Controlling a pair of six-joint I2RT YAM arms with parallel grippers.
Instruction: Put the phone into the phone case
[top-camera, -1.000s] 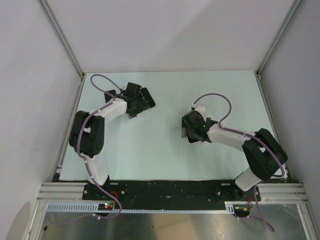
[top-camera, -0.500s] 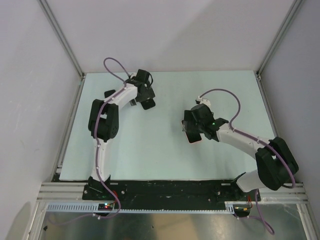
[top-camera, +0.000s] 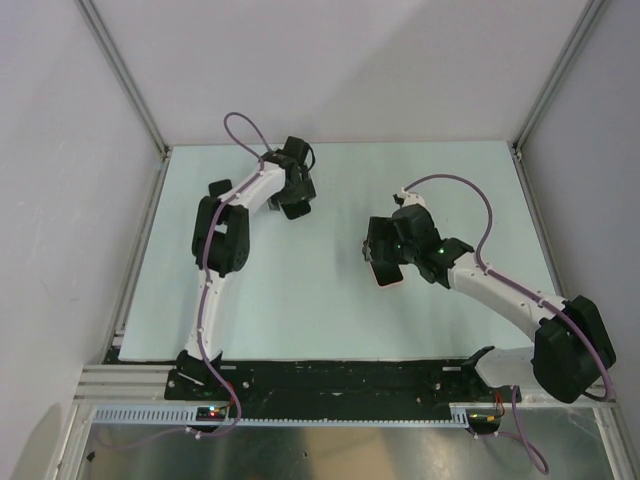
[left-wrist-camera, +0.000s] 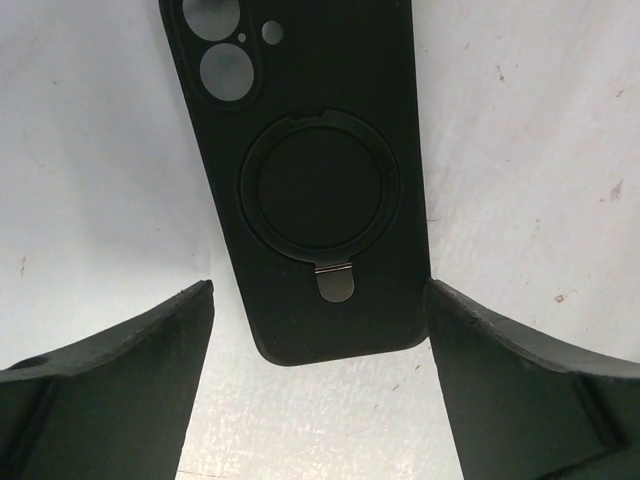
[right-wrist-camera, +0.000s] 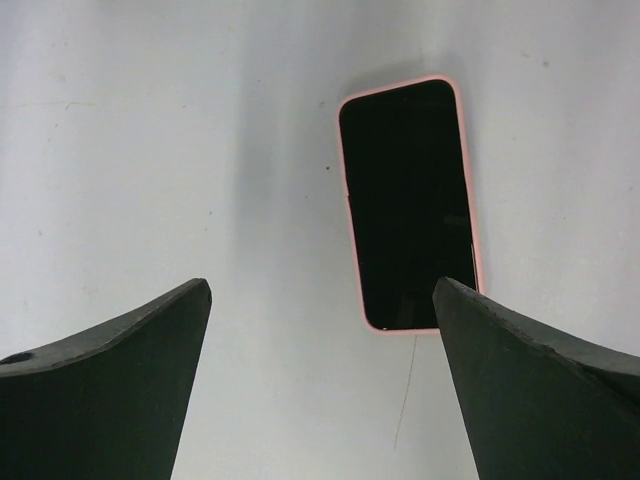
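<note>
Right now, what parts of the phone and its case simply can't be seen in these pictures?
- Phone case, left wrist view: its top end is cut off by the picture's upper edge. It lies back up, so its inside is hidden.
- Phone case, top view: partly covered by the left pincer.
- Phone, right wrist view: only the dark screen shows, and the back faces down.
- Phone, top view: just the near part of the screen and its pink edge show under the right pincer.

White arms (top-camera: 203, 322), blk joints (top-camera: 222, 238), purple cables (top-camera: 445, 178)
</note>
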